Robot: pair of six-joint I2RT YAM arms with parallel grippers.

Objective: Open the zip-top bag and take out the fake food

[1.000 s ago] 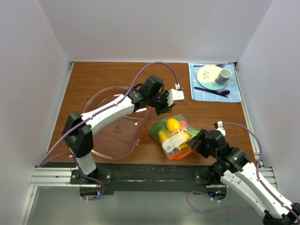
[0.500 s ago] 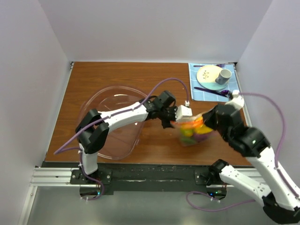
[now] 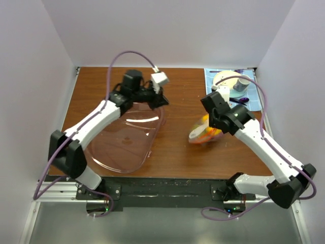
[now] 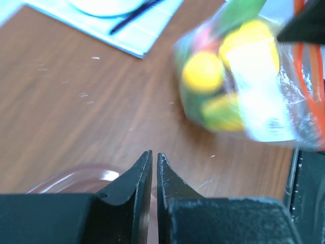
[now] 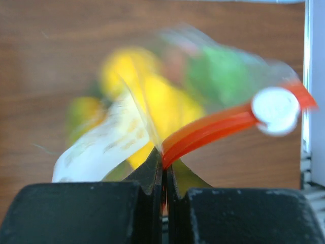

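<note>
You get the zip-top bag blurred in every view: you cannot separate the fake food into single pieces or read the white label. In the overhead view the fingertips of the right gripper are hidden under its arm. The left wrist view cuts off the bowl behind its fingers

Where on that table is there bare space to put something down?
Bare wood runs down the middle between the bowl and the bag, and along the far edge beside the blue mat. The mat is crowded with a plate and cup.
</note>
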